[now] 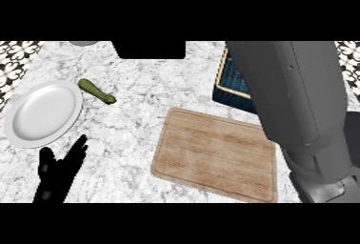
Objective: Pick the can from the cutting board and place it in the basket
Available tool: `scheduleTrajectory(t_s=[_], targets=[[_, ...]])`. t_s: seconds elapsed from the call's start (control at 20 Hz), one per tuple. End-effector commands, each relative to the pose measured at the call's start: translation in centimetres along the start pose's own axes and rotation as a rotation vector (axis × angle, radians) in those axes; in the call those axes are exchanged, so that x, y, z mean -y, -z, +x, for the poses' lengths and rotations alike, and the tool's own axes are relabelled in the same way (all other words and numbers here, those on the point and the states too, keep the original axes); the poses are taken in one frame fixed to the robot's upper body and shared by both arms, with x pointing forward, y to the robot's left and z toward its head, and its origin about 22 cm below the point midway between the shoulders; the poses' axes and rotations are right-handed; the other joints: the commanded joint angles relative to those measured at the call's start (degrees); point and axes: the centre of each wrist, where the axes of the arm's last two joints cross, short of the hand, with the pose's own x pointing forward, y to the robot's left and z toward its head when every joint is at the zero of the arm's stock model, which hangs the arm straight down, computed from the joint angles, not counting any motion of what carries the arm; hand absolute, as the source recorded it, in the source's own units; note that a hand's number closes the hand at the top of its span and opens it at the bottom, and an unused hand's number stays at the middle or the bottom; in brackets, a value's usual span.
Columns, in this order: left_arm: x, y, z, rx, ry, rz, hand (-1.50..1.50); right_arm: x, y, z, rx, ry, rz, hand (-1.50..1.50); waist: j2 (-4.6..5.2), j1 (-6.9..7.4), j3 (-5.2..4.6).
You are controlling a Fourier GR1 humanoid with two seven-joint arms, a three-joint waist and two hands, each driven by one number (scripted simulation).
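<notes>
The wooden cutting board (pixel 215 155) lies on the marble counter right of centre, and its top is bare. No can shows anywhere in the head view. The dark blue basket (pixel 232 83) with a tan rim stands behind the board at the upper right, mostly covered by my right forearm (pixel 295 105). That grey forearm rises from the lower right edge to the top edge above the basket, and its hand is out of sight. My left hand (pixel 60 174) rests open at the lower left, fingers up.
A white plate (pixel 42 114) sits at the left. A green cucumber-like vegetable (pixel 97 91) lies just beside its upper right rim. A black block (pixel 149 49) stands at the counter's back edge. Patterned tiles (pixel 17 57) show at the far corners.
</notes>
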Motion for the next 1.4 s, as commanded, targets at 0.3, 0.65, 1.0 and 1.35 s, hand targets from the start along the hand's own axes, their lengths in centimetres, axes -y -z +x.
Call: scheduleTrajectory(t_s=[0.3, 0.65, 1.0, 1.35], targets=[[0.7, -0.1, -1.1, -0.036, -0.012, -0.006, 0.00, -1.3, 5.5, -4.8, -0.133, -0.049, 0.020, 1.50, 0.43, 0.27, -0.42], [0.6, 0.2, -1.3, -0.046, -0.014, 0.011, 0.00, -1.7, 6.8, -9.0, -0.231, 0.165, 0.017, 1.50, 0.41, -0.05, -0.39], [2.6, 1.6, -0.1, -0.022, 0.004, 0.010, 0.00, -4.2, 7.1, -15.2, -0.207, 0.167, 0.017, 1.50, 0.41, -0.37, -0.40], [-0.6, -0.3, -1.9, -0.040, -0.014, 0.001, 0.00, -5.4, 8.2, -19.2, -0.292, -0.124, -0.037, 1.50, 0.38, 0.03, -0.44]])
